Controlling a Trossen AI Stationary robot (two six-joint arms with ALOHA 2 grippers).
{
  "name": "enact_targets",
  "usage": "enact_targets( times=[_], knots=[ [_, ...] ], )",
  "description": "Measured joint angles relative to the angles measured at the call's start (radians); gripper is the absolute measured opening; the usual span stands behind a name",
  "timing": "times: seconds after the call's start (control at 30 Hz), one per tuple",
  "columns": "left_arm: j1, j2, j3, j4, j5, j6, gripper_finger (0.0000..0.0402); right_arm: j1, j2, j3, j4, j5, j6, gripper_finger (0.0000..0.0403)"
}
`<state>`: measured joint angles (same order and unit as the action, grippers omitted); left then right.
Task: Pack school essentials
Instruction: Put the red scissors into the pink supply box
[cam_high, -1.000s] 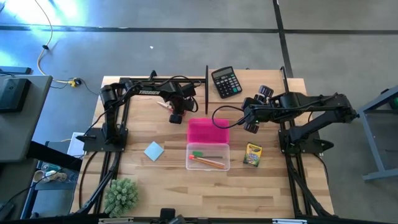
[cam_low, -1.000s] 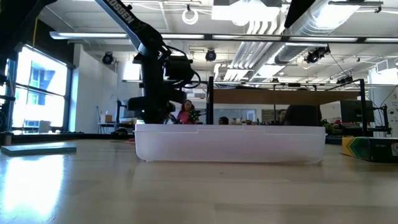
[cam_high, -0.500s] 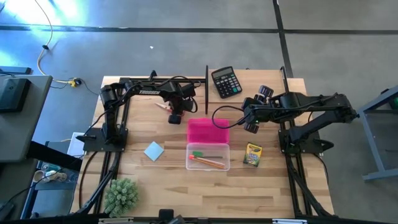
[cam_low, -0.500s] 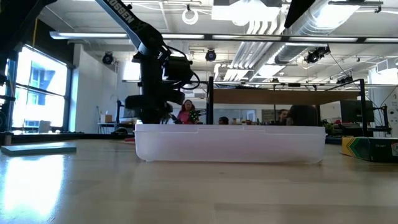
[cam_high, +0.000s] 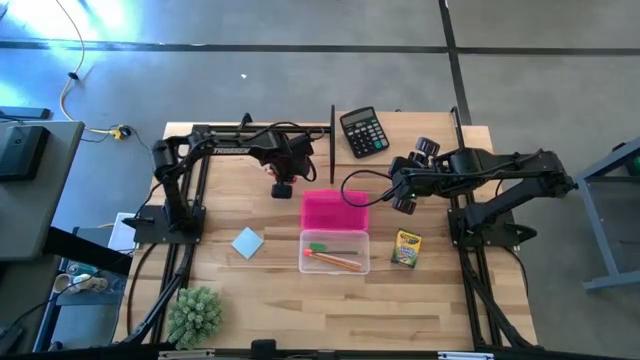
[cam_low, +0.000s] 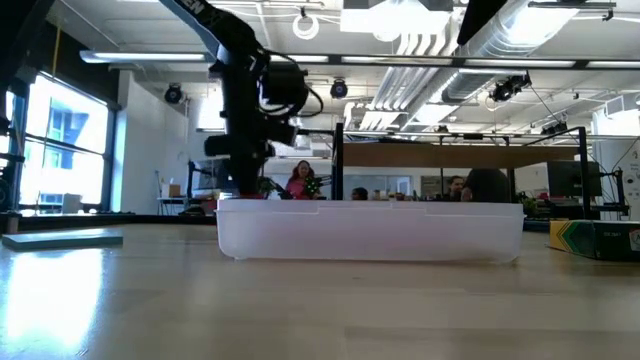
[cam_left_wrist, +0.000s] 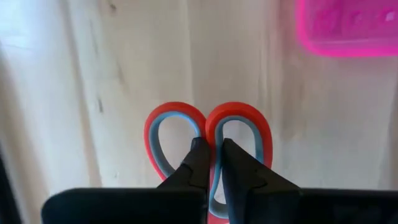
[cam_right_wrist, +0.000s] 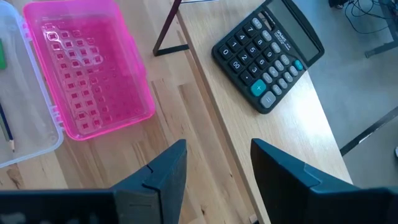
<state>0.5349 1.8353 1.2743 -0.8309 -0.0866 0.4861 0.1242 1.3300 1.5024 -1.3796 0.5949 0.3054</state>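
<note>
Left tool (cam_left_wrist: 211, 163) clamped on red-handled scissors (cam_left_wrist: 209, 133) at junction of two handle loops, above table (cam_high: 270, 300) near pink lid (cam_high: 335, 211). Right tool (cam_right_wrist: 217, 165) waiting with fingers parted, nothing between them, over table between lid and black calculator (cam_high: 363, 132). Clear case (cam_high: 334, 251) holds pencils (cam_high: 335, 261) and green eraser (cam_high: 317, 246). Crayon box (cam_high: 405, 248) beside case; light-blue notepad (cam_high: 247, 242) on opposite side.

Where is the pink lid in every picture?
High view: pink lid at the table's middle, touching the clear box.
Low view: hidden behind the clear box.
Left wrist view: pink lid in one corner.
Right wrist view: pink lid beside the box.
Shared landmark: the clear box.
</note>
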Motion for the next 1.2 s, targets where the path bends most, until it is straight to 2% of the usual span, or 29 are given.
enact_targets(
  times=[0.33, 0.67, 0.9, 1.2],
  knots=[
    [-0.168, -0.126, 0.014, -0.047, -0.076, -0.173, 0.0007, 0.0, 0.0, 0.0, 0.0, 0.0, 0.008, 0.0169],
    [-0.423, -0.127, 0.17, -0.021, -0.112, -0.295, 0.0007, 0.0, 0.0, 0.0, 0.001, 0.0, 0.034, 0.0169],
    [-0.556, -0.127, 0.229, 0.064, -0.116, -0.404, 0.0007, 0.0, 0.0, 0.0, 0.002, 0.0, 0.032, 0.0169],
    [-0.665, -0.099, 0.232, 0.236, -0.105, -0.47, 0.0007, 0.0, 0.0, 0.0, 0.009, 0.0, 0.034, 0.0169]
  ],
)
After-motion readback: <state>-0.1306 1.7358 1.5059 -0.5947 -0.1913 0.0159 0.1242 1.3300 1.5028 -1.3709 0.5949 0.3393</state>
